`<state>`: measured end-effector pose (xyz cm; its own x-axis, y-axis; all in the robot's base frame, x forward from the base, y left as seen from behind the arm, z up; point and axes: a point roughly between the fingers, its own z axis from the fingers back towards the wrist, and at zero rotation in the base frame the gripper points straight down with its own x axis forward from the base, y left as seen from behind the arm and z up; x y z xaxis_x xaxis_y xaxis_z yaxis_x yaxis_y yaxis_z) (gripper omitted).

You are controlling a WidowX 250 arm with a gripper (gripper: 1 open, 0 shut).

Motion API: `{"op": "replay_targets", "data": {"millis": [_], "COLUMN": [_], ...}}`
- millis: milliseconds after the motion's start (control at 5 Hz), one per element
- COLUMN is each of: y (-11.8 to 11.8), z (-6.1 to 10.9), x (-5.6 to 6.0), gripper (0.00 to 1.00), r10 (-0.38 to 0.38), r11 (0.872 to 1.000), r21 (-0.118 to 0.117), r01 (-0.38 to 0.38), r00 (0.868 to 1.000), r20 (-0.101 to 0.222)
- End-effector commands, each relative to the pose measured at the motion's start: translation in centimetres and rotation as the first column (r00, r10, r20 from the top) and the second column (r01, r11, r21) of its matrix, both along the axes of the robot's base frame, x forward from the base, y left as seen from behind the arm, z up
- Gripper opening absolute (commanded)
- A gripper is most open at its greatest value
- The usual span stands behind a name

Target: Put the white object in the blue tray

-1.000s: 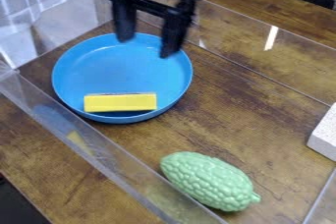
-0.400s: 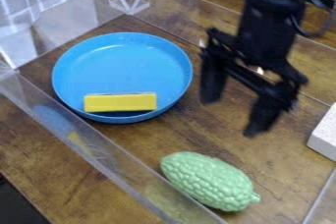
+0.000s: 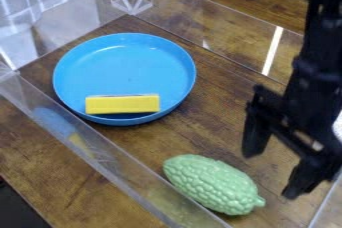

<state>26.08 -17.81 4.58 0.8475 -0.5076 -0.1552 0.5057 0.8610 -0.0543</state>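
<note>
On my view, the blue tray [image 3: 134, 57] is round, smooth and shiny, with raised rim; it lies at the left. Inside, at its near edge, is a yellow rectangular bar [image 3: 122, 104]. The green gourd [image 3: 214, 184] is bumpy — at the near side. My dark gripper [image 3: 274, 162], at right, is fully open and holds nothing — the white object I cannot make out.

White tiles [image 3: 19, 40] line the wall behind a brown wooden tabletop [image 3: 94, 162], where clear panels [image 3: 114, 167] catch pale light.
</note>
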Motion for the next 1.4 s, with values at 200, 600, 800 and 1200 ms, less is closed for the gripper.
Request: {"op": "replay_targets", "data": {"millis": [200, 600, 800, 1200], "y": [-0.1, 0.3, 0.3, 0.5], "z": [-1.5, -1.9, -2.0, -2.2], "x": [0.8, 1.3, 1.5, 1.9], "gripper": [1.0, 1.0, 1.0, 1.0], "r10": [-0.043, -0.059, -0.067, -0.08], "r11": [0.999, 0.998, 0.998, 0.997], "r21": [-0.017, -0.013, -0.013, -0.011], "r01": [0.044, 0.06, 0.068, 0.08], "r00": [0.998, 0.997, 0.997, 0.996], "r20": [0.041, 0.041, 0.039, 0.036]}}
